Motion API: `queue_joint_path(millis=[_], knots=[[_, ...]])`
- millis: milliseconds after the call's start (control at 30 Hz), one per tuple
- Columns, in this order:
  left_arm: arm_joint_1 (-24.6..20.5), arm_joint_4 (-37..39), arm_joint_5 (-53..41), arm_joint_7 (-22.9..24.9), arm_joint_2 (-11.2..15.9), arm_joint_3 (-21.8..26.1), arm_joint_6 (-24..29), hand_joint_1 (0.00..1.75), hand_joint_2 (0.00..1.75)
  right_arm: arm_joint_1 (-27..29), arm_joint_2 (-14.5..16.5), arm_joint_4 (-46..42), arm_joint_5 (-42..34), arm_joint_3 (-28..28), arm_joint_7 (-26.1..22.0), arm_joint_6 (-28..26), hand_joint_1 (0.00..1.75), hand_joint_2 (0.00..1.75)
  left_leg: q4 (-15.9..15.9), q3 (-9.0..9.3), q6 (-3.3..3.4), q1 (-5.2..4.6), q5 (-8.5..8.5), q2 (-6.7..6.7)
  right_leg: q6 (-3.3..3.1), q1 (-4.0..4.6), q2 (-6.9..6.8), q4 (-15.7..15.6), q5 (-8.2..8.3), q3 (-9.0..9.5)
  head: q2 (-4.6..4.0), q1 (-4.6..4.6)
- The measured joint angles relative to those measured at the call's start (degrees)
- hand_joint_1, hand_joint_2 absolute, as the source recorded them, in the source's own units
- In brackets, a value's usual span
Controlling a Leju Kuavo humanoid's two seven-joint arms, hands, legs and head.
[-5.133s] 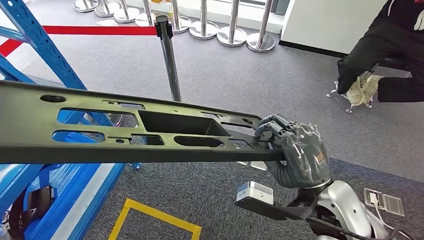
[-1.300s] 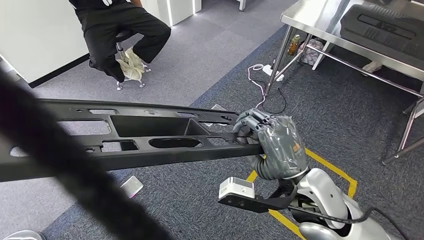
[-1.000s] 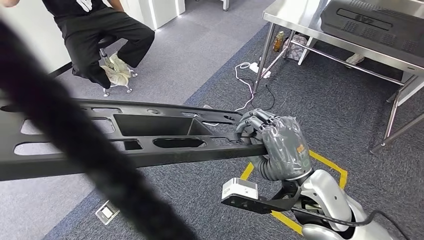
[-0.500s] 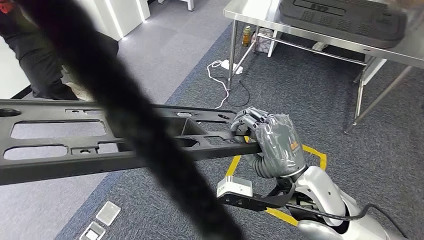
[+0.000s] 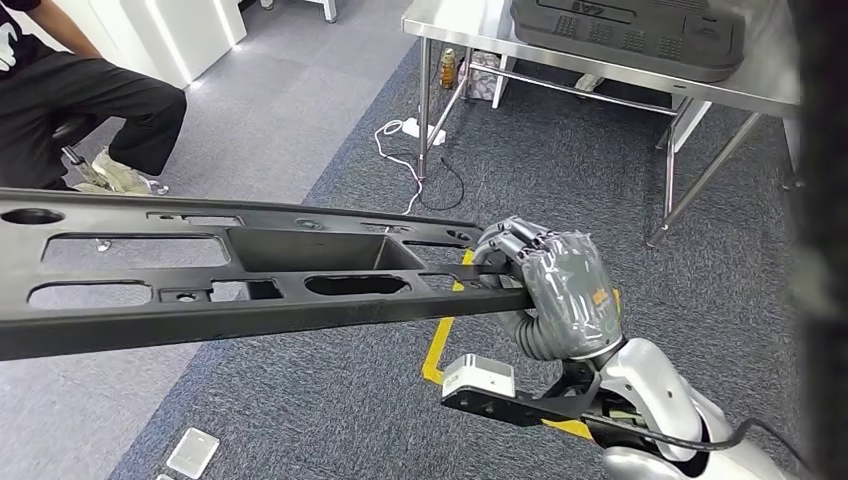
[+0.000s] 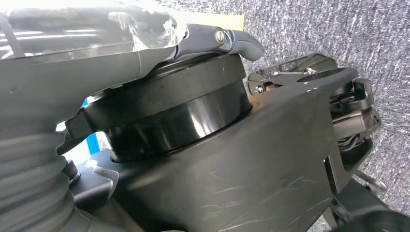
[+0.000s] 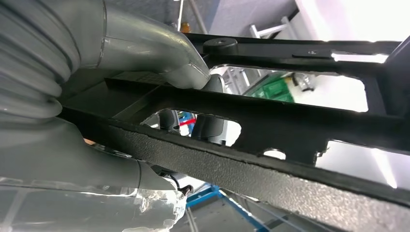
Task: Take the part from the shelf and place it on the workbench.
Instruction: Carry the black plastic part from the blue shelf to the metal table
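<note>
Since the earlier frames our whole view has swung round: the blue shelf has gone, the seated person has slid to ten o'clock, and the steel bench has come in at about one o'clock. That is our camera turning, not the things moving.

We carry the part, a long black perforated panel, across our front. Its long axis runs from nine o'clock to roughly three o'clock, nearly level, crosswise to the line toward the bench. Our right robot hand grips its right end, fingers curled over the top edge and thumb beneath; the right wrist view shows the thumb pressed against the panel's underside ribs. The left robot hand appears close up in the left wrist view, lying against a black moulded piece; we cannot tell whether it is clamped or merely resting there.

On the bench another dark panel already lies, taking much of the top. The bench is well apart from the part, ahead and to the right, so our right hand's end is the nearer one. We judge the next move calls for further turning and walking until the part's long axis lines up along the bench edge.
</note>
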Motion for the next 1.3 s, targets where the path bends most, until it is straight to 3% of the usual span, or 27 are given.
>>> queue_joint_path(millis=[67, 133, 200, 267, 367, 400, 433, 467, 567, 633, 700, 733, 800, 867, 900, 933, 967, 1033, 1100, 1167, 1233, 1300], knots=[[0.1, 0.1, 0.03, 0.01, 0.04, 0.0, 0.01, 0.0, 1.75, -0.04, 0.0, 0.01, 0.0, -0.01, 0.01, -0.01, 1.75, 1.75, -0.11, 0.65, -0.41, -0.24, -0.52, 0.66, -0.43, 0.51, -2.12, -6.88, 2.7, 3.04, 0.0, 0.3], [0.18, 0.2, 0.04, 0.01, 0.09, 0.0, 0.02, 0.0, 1.75, -0.06, 0.0, 0.01, 0.01, -0.01, 0.07, -0.04, 1.75, 1.75, -0.35, 0.95, -0.9, -0.64, -0.84, 1.33, -1.28, 1.07, -3.06, -9.07, 2.65, 3.76, 0.0, 0.36], [0.23, 0.22, 0.04, 0.0, 0.11, 0.0, 0.02, 0.0, 1.75, -0.03, 0.0, 0.0, 0.03, -0.01, 0.15, -0.07, 1.75, 1.75, -0.5, 1.33, -1.45, -0.81, -1.27, 1.99, -2.01, 0.91, -2.02, -9.44, 2.69, 3.84, 0.0, 0.3], [0.18, 0.24, -0.08, -0.02, 0.13, 0.0, 0.0, 0.0, 1.75, -0.05, 0.0, 0.0, 0.09, -0.02, 0.2, -0.09, 1.75, 1.75, 1.4, 0.93, -2.07, -0.82, -2.64, 0.91, -2.54, 0.51, -1.0, -9.74, 2.61, 4.27, 0.0, 0.02], [-0.12, 0.18, -0.41, -0.2, 0.11, 0.0, -0.04, 0.0, 1.75, -0.03, 0.0, 0.0, 0.13, -0.02, 0.33, -0.09, 1.75, 1.75, 11.68, -4.14, -2.54, -0.93, -6.93, -1.42, -3.36, 0.53, 0.43, -9.81, 2.25, 4.87, 0.0, -0.78], [-0.21, 0.12, -0.46, -0.28, 0.11, 0.0, -0.05, 0.0, 1.75, 0.0, 0.0, 0.0, 0.13, 0.0, 0.37, -0.08, 1.75, 1.75, 14.84, -5.86, -2.57, -1.05, -7.61, -1.65, -3.51, 0.65, 1.07, -9.8, 2.07, 5.12, 0.0, -0.9], [-0.28, 0.05, -0.49, -0.35, 0.11, 0.0, -0.06, 0.0, 1.75, 0.01, 0.0, 0.0, 0.13, 0.02, 0.39, -0.05, 1.75, 1.75, 16.19, -6.75, -2.52, -1.16, -7.15, -1.8, -3.63, 0.77, 1.79, -9.79, 1.84, 5.46, 0.0, -1.01], [-0.33, -0.01, -0.49, -0.34, 0.11, 0.0, -0.07, 0.0, 1.75, 0.02, 0.0, 0.0, 0.12, 0.03, 0.39, -0.04, 1.75, 1.75, 15.38, -6.66, -2.39, -1.23, -5.5, -1.96, -3.68, 0.87, 2.57, -9.78, 1.58, 5.88, 0.0, -1.14], [-0.27, -0.05, -0.53, -0.18, 0.09, 0.0, -0.06, 0.0, 1.75, 0.01, 0.0, 0.01, 0.07, 0.03, 0.4, -0.01, 1.75, 1.75, 5.6, -3.4, -1.76, -1.06, 1.31, -4.11, -3.43, 1.03, 4.71, -9.61, 0.8, 6.94, 0.0, -1.52], [-0.24, -0.06, -0.61, -0.16, 0.04, -0.01, -0.08, 0.0, 1.75, 0.0, 0.0, 0.02, 0.04, 0.01, 0.48, -0.01, 1.75, 1.75, 1.64, -2.21, -1.31, -0.87, 1.87, -5.69, -3.0, 0.99, 5.83, -9.43, 0.64, 6.6, 0.0, -1.71], [-0.25, -0.12, -0.69, -0.17, -0.05, -0.03, -0.09, 0.0, 1.75, 0.11, -0.02, 0.02, 0.06, -0.04, 0.63, -0.05, 1.75, 1.75, 0.48, -1.8, -0.84, -0.7, 1.26, -5.31, -2.47, 0.97, 6.86, -9.4, 0.65, 6.09, 0.0, -1.73], [-0.29, -0.14, -0.75, -0.15, -0.06, -0.03, -0.09, 0.0, 1.75, 0.18, -0.04, 0.02, 0.09, -0.11, 0.7, -0.09, 1.75, 1.75, 0.26, -1.59, -0.61, -0.54, 1.29, -4.89, -2.16, 1.06, 6.59, -9.19, 0.51, 6.02, 0.0, -1.56], [-0.26, -0.14, -0.85, -0.08, -0.08, -0.04, -0.09, 0.0, 1.75, 0.22, -0.09, 0.02, 0.17, -0.25, 0.86, -0.17, 1.75, 1.75, -0.32, -0.86, -0.05, -0.1, 1.11, -3.79, -1.4, 1.15, 4.15, -5.94, -1.08, 4.55, -0.01, -0.7], [-0.1, -0.08, -0.87, -0.03, -0.02, -0.04, -0.09, 0.0, 1.75, 0.28, -0.09, 0.02, 0.39, -0.33, 1.11, -0.19, 1.75, 1.75, -0.53, -0.29, 0.3, -0.04, 0.68, -2.84, -0.52, 0.7, 1.59, 1.12, -3.67, 0.5, -0.01, 0.42], [-0.06, -0.05, -0.86, -0.03, -0.02, -0.04, -0.09, 0.0, 1.75, 0.38, -0.09, 0.02, 0.64, -0.35, 1.29, -0.16, 1.75, 1.75, -0.53, -0.06, 0.32, -0.03, 0.42, -2.46, -0.18, 0.39, 1.13, 4.32, -4.34, -1.63, 0.0, 0.66], [-0.03, -0.04, -0.85, -0.02, -0.01, -0.04, -0.09, 0.0, 1.75, 0.48, -0.09, 0.03, 1.03, -0.35, 1.54, -0.11, 1.75, 1.75, -0.52, 0.23, 0.27, -0.01, 0.11, -2.16, 0.06, 0.14, 0.93, 5.83, -3.95, -2.97, 0.0, 0.88], [0.0, -0.03, -0.84, -0.01, 0.01, -0.04, -0.09, 0.0, 1.75, 0.54, -0.09, 0.03, 1.41, -0.37, 1.8, -0.05, 1.75, 1.75, -0.52, 0.64, 0.16, 0.04, -0.25, -1.92, 0.22, -0.05, 0.82, 5.2, -2.45, -3.23, 0.0, 1.11], [0.09, 0.01, -0.84, 0.05, 0.03, -0.04, -0.09, 0.0, 1.75, 0.58, -0.09, 0.04, 2.03, -0.4, 2.15, 0.02, 1.75, 1.75, -0.55, 1.63, -0.2, 0.16, -1.09, -1.71, 0.21, -0.21, 0.46, -1.54, 2.38, -0.78, 0.0, 1.69], [0.18, 0.09, -0.84, 0.11, 0.04, -0.04, -0.09, 0.0, 1.75, 0.58, -0.09, 0.07, 2.25, -0.44, 2.21, 0.02, 1.75, 1.75, -0.58, 2.19, -0.76, 0.01, -1.83, -1.69, -0.23, 0.17, -0.08, -7.53, 4.68, 1.78, 0.0, 2.38], [0.2, 0.16, -0.82, 0.13, 0.07, -0.04, -0.1, 0.0, 1.75, 0.61, -0.09, 0.11, 2.29, -0.45, 2.3, 0.02, 1.75, 1.75, -0.84, 2.34, -1.32, -0.18, -2.21, -1.63, -0.98, 0.58, -0.25, -9.04, 4.07, 2.44, 0.0, 2.69], [0.22, 0.23, -0.83, 0.15, 0.1, -0.04, -0.1, 0.0, 1.75, 0.62, -0.09, 0.11, 2.31, -0.49, 2.42, 0.02, 1.75, 1.75, -0.96, 2.83, -1.95, -0.3, -2.72, -1.5, -1.81, 0.3, -0.06, -9.64, 3.59, 3.01, 0.0, 2.64], [0.19, 0.27, -0.84, 0.15, 0.13, -0.04, -0.11, 0.0, 1.75, 0.55, -0.09, 0.11, 2.28, -0.52, 2.45, 0.02, 1.75, 1.75, 2.15, 1.86, -2.54, -0.43, -4.35, -1.66, -2.64, 0.0, 0.03, -10.23, 3.18, 4.06, 0.0, 2.11]])
